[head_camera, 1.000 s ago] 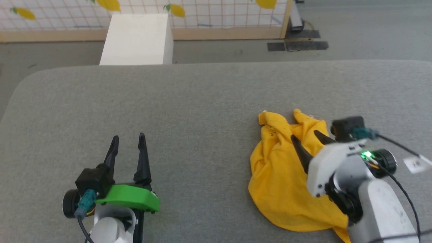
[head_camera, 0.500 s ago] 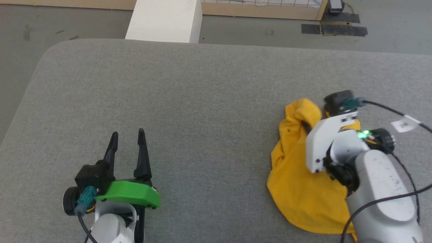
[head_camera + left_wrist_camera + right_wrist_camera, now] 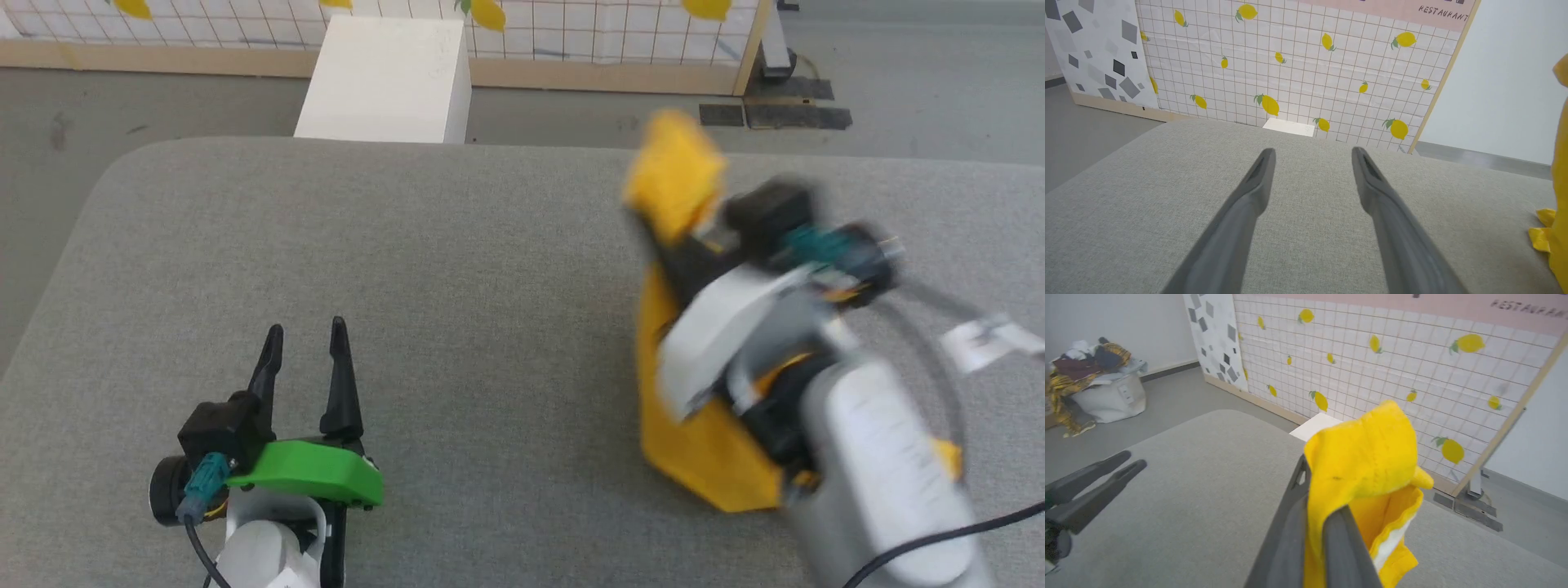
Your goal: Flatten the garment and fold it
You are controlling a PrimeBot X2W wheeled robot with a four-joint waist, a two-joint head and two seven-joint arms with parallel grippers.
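Much garment [image 3: 694,465] hidden behind blurred right claw [image 3: 676,249] gripping it.

head looks down, wrists share lemon wall [image 3: 1298,65]

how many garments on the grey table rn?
1. A bright yellow cotton T-shirt, at the right of the grey fabric-covered table, pinched in the right hand and partly lifted. More clothes heaped in a white bag on the floor, not counted. The right arm may hide more.
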